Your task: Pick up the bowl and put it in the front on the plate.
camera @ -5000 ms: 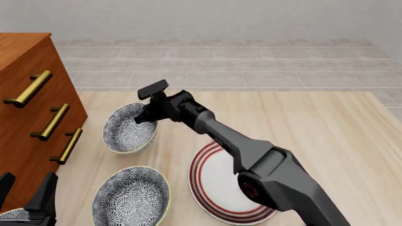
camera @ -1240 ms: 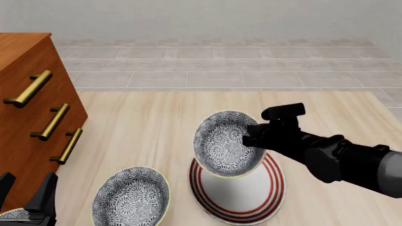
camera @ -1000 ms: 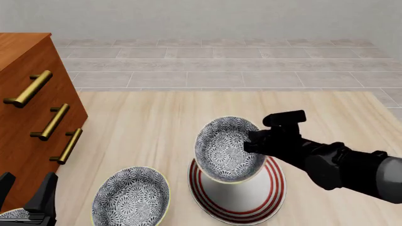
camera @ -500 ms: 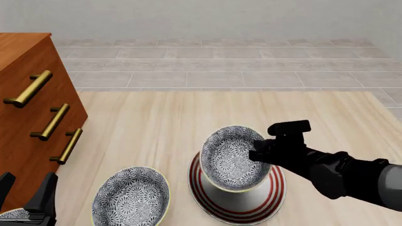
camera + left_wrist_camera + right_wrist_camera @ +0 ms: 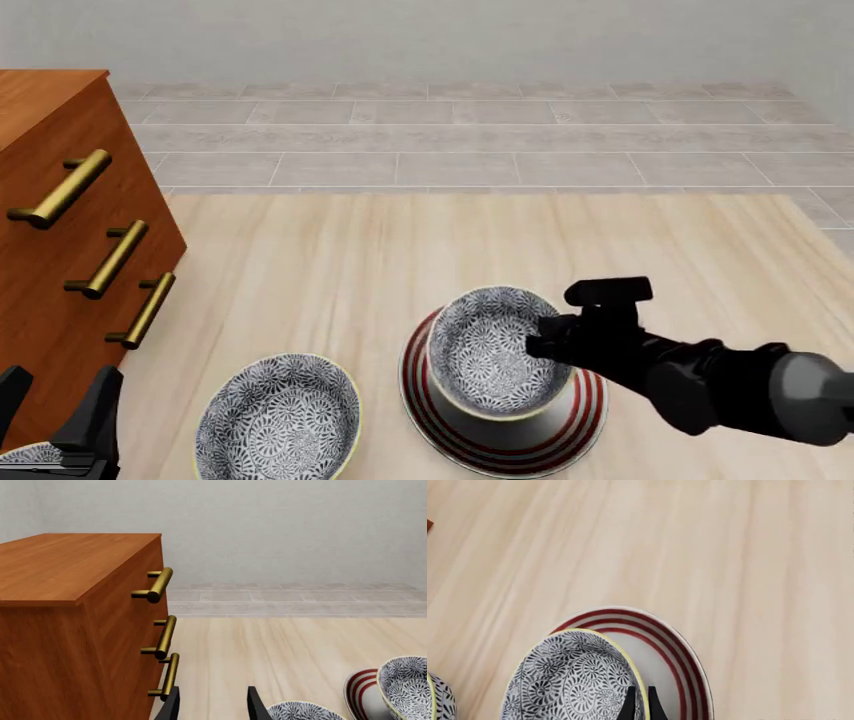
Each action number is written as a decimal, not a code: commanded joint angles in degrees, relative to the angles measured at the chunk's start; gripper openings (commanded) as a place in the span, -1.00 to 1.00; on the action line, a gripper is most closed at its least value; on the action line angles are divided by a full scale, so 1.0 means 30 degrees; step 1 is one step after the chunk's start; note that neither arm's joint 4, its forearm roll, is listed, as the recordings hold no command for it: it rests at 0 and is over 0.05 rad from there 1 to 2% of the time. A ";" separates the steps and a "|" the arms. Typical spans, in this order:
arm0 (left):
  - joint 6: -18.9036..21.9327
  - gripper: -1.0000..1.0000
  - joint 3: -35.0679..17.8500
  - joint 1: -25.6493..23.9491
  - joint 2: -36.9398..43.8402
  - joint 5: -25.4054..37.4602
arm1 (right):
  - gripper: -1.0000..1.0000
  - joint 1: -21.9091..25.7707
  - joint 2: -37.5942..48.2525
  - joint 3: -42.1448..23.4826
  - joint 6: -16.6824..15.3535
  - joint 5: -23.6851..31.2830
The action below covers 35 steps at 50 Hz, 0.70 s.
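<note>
Wood table (image 5: 334, 260), gripper (image 5: 550, 336) pinching bowl (image 5: 491, 352)

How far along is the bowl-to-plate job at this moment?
Nearly done. Done: the bowl is over the red-ringed plate and looks seated or close to it. In hand: the right gripper pinches the bowl's rim, its fingers either side of the wall. Left: release and withdraw. The left gripper sits idle beside the drawer cabinet.

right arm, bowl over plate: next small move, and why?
Probably open the right gripper. The bowl sits low over the plate, roughly centred and seemingly resting on it, with the fingers pinching its rim. If contact is unsure, ease down slightly first.
</note>
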 commanded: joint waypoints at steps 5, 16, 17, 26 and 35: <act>0.0000 1.00 0.0000 0.0000 0.0000 0.0000 | -1.00 0.0031 0.1054 0.0328 0.0385 -0.0717; 0.0000 1.00 0.0000 0.0000 0.0000 0.0000 | 1.00 0.0369 0.0985 0.0430 0.0023 -0.0818; 0.0000 1.00 0.0000 0.0000 0.0000 0.0000 | 1.00 0.0287 0.0684 0.0488 0.0208 -0.0768; 0.0000 1.00 0.0000 0.0000 0.0000 0.0000 | 1.00 0.0398 -0.1079 0.0543 -0.0333 -0.0371; 0.0000 1.00 0.0000 0.0000 0.0000 0.0000 | 1.00 0.0308 -0.3347 0.0586 -0.0469 0.0146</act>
